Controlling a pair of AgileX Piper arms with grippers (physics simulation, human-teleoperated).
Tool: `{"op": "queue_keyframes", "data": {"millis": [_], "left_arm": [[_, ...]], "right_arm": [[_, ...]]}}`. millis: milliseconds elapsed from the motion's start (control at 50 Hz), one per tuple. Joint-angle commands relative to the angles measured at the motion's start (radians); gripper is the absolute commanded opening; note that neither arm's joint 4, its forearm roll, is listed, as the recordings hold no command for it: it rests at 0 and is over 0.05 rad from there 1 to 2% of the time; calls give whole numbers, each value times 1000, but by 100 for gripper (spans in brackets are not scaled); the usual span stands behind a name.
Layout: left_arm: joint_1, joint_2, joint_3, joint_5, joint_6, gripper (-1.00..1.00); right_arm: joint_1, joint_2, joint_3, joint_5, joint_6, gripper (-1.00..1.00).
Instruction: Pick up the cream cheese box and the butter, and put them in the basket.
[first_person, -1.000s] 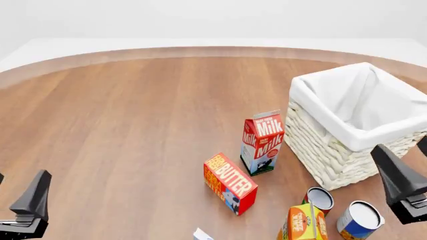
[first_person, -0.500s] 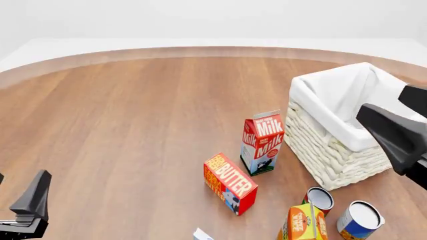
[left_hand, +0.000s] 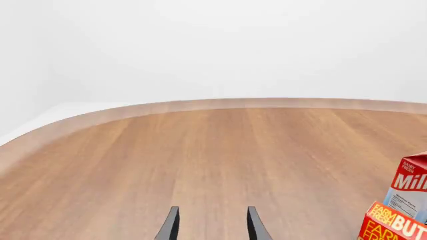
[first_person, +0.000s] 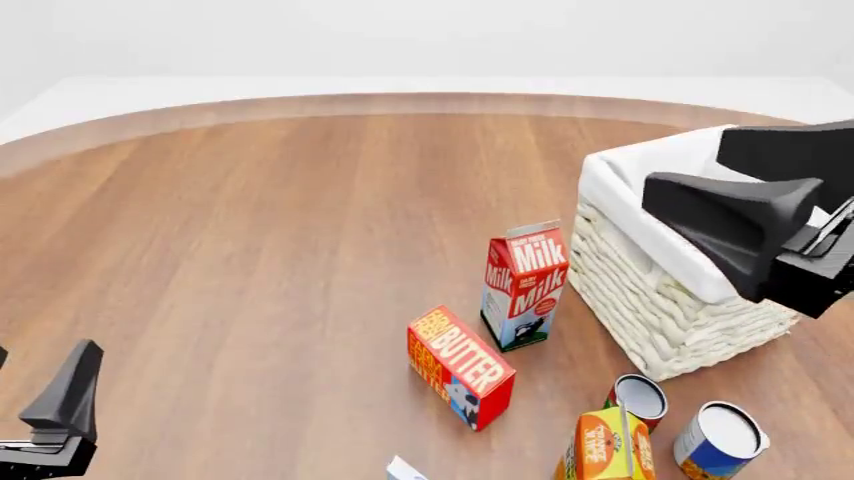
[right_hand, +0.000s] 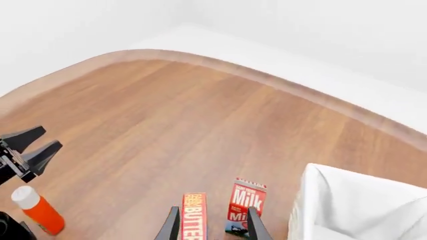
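The butter (first_person: 461, 365), a red box with white lettering, lies on the wooden table in front of the milk carton; it also shows as the butter (right_hand: 195, 216) and the butter (left_hand: 393, 226). Only a white corner of the cream cheese box (first_person: 404, 468) peeks in at the front edge. The white wicker basket (first_person: 667, 300) stands at the right; basket (right_hand: 360, 205). My right gripper (first_person: 683, 165) hangs open high over the basket's near rim, empty; right gripper (right_hand: 212, 225). My left gripper (first_person: 44, 352) rests open at the front left; left gripper (left_hand: 213, 225).
A red-and-white milk carton (first_person: 525, 285) stands upright between the butter and the basket. An orange juice carton (first_person: 607, 445) and two cans (first_person: 641, 397) (first_person: 721, 435) sit in front of the basket. An orange bottle with a white cap (right_hand: 39, 210) stands near the left arm.
My right gripper has risen from the front right corner and swung up and leftward over the basket. The left gripper and all objects have stayed put.
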Motion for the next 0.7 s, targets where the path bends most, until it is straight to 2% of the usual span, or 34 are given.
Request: {"op": "queue_keyframes", "data": {"millis": [20,120,220,280,320,520,540,700], "left_arm": [[0,0,0,0,0,100],[0,0,0,0,0,100],[0,0,0,0,0,100],[0,0,0,0,0,100],[0,0,0,0,0,100],[0,0,0,0,0,100],[0,0,0,0,0,100],[0,0,0,0,0,100]], "right_arm": [[53,99,-90,63,22,100],[59,129,-100,90,3,100],[62,191,-172,150,-6,100],[74,221,-226,185,11,100],[78,240,-231,196,-8,100],[101,316,-283,248,6,100],[107,331,-283,255,-12,100],[151,385,-309,276,12,100]]}}
